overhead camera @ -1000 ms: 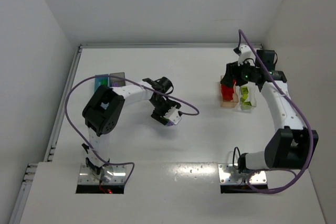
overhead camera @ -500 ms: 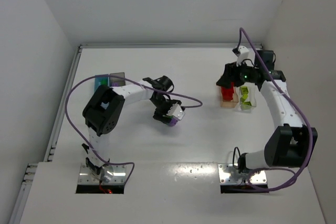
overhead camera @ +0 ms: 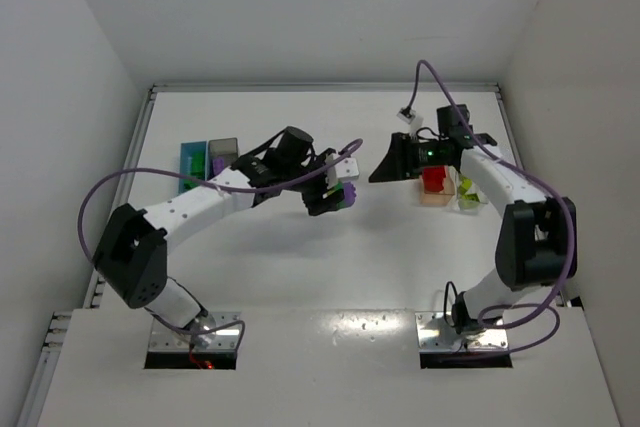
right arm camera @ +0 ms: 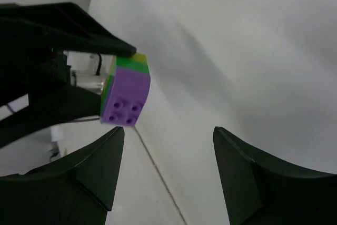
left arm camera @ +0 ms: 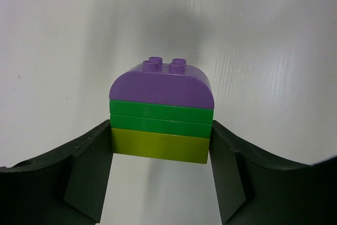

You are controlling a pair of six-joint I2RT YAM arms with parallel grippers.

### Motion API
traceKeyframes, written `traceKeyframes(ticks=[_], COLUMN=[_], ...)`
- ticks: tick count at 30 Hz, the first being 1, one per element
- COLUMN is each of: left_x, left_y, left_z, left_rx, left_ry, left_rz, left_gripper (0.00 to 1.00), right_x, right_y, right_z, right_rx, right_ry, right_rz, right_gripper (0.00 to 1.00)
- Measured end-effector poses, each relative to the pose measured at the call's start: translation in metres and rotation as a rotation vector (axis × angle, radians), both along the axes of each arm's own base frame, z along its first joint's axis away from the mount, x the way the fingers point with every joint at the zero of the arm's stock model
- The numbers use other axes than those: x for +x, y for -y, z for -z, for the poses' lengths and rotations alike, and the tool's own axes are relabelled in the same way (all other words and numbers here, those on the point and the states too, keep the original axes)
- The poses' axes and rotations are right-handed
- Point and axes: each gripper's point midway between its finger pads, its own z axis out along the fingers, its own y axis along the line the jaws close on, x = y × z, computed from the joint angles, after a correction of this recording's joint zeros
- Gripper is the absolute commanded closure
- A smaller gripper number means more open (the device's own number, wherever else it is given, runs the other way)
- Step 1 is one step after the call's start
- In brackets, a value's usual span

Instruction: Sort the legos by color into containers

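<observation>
Purple, green and yellow lego stack (left arm camera: 160, 111) clamped in left end effector (left arm camera: 160, 133).

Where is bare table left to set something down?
Free: the table from the brick stack down to its near edge; also the far strip by the back edge. Crowded: around the peach bin and clear bin, right side.

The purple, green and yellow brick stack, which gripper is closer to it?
Left. The left gripper is clamped on the stack; the right gripper faces it, open, across a gap.
</observation>
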Motion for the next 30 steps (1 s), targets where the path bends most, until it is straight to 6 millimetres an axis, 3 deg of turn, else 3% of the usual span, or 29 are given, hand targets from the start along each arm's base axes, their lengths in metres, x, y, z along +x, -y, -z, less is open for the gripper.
traceKeyframes(ticks=[4, 11, 19, 28, 30], left_x=[-0.010, -0.015, -0.014, -0.014, -0.013], left_y=[0.009, 0.004, 0.003, 0.005, 0.006], left_z=[-0.015, -0.002, -0.002, -0.005, -0.006], left_rx=[-0.037, -0.011, -0.005, -0.007, -0.009], left_ry=[0.008, -0.029, -0.023, -0.013, -0.010], left_rz=[-0.040, -0.090, -0.098, -0.093, -0.094], left_gripper=[0.68, 0.68, 0.68, 0.68, 0.68], right_x=[0.000, -0.011, -0.021, -0.023, -0.024], right_y=[-0.025, -0.053, -0.064, -0.069, -0.069], right_z=[0.002, -0.006, -0.013, -0.002, 0.000], right_rx=[0.047, 0.111, 0.139, 0.125, 0.123], right_ry=[-0.078, -0.121, -0.131, -0.162, -0.172], right_rz=[-0.061, -0.150, -0.198, -0.207, -0.207], right_gripper=[0.31, 0.30, 0.30, 0.30, 0.35])
